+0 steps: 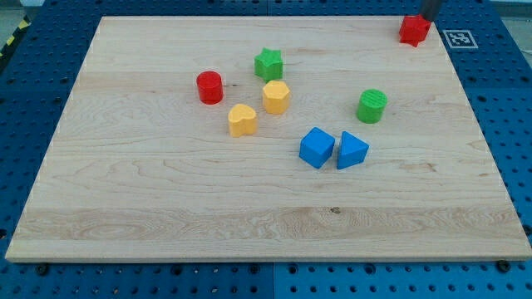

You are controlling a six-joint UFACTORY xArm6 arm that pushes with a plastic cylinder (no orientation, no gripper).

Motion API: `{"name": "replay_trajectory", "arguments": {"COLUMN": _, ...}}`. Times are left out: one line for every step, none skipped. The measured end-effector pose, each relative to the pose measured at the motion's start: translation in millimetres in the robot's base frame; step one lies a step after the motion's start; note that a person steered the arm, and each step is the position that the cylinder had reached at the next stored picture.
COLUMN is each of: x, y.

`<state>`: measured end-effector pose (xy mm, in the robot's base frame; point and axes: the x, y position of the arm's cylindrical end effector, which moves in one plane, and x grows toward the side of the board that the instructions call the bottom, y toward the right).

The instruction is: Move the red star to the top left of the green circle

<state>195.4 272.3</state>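
Red star (414, 30) is seen at the far top right corner of the wooden counter (166, 199), close to its top edge. My tip (429, 17) is placed at the star's upper right side, touching it or just beside it; which of the two cannot be told. No claw is carried by the rod, so no open or closed state can be given. The green circle (372, 106) is found well below the star and a little toward the view's left, with bare wood between the two. Just below the green circle, toward the view's left, a blue cube (317, 148) and a blue triangle (352, 150) are set side by side, nearly touching. Further left, a cluster is formed by a green star (268, 63), a yellow hexagon (276, 96), a yellow heart (242, 120) and a red cylinder (209, 87). A white printed marker (460, 38) is seen on the blue pegboard (507, 100) beside the star.
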Motion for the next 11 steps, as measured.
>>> {"name": "replay_trajectory", "arguments": {"x": 11.2, "y": -7.2}}
{"name": "replay_trajectory", "arguments": {"x": 32.5, "y": -7.2}}
{"name": "replay_trajectory", "arguments": {"x": 56.2, "y": -7.2}}
{"name": "replay_trajectory", "arguments": {"x": 72.8, "y": -12.1}}
{"name": "replay_trajectory", "arguments": {"x": 86.9, "y": -26.1}}
{"name": "replay_trajectory", "arguments": {"x": 98.1, "y": -44.6}}
{"name": "replay_trajectory", "arguments": {"x": 114.0, "y": -63.9}}
{"name": "replay_trajectory", "arguments": {"x": 115.3, "y": -81.7}}
{"name": "replay_trajectory", "arguments": {"x": 116.0, "y": -106.3}}
{"name": "replay_trajectory", "arguments": {"x": 120.1, "y": -126.7}}
{"name": "replay_trajectory", "arguments": {"x": 127.6, "y": -138.0}}
